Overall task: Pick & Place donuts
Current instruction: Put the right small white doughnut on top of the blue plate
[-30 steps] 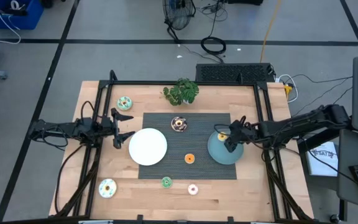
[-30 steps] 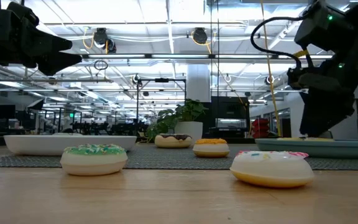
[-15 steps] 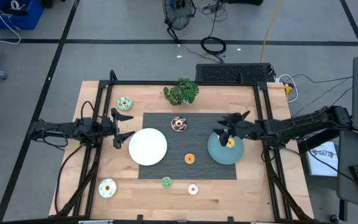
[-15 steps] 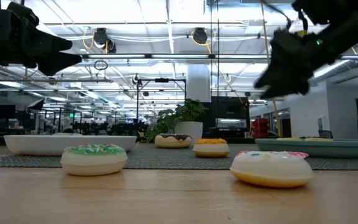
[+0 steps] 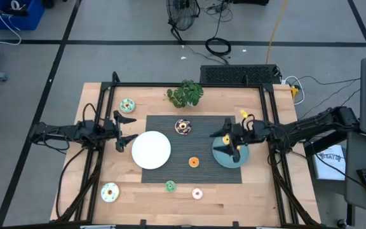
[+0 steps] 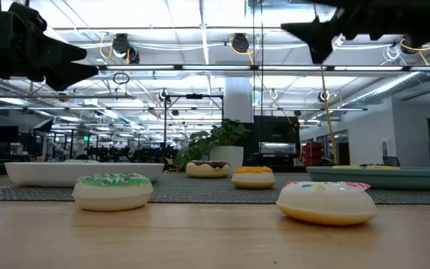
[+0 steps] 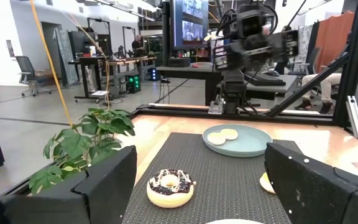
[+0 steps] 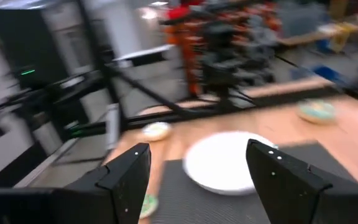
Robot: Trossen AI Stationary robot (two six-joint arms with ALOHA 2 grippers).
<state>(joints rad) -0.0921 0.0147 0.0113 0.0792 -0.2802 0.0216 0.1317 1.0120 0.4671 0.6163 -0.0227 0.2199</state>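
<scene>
Six donuts lie flat on the table in the high view: mint (image 5: 127, 105), chocolate (image 5: 183, 126), orange (image 5: 194, 161), green (image 5: 170, 186), pink (image 5: 197, 193) and a pale one (image 5: 109, 191). In the left wrist view, two pale donuts (image 7: 224, 135) rest on the teal plate (image 7: 253, 140). My right gripper (image 5: 225, 145) hovers open and empty above that plate, raised high in the low view (image 6: 316, 37). It partly hides those two donuts from above. My left gripper (image 5: 131, 128) waits open beside the white plate (image 5: 151, 150).
A dark mat (image 5: 196, 175) covers the table's middle and carries both plates. A green leafy plant (image 5: 185, 93) stands at the far edge. Black frame rails run along the table's left and right sides. Bare wood shows near the front edge around the pale donut.
My right gripper rose off the teal plate and tipped from pointing down to nearly level, facing the table's left. The yellow donut that was under its fingers stayed on the plate. The left arm kept still.
</scene>
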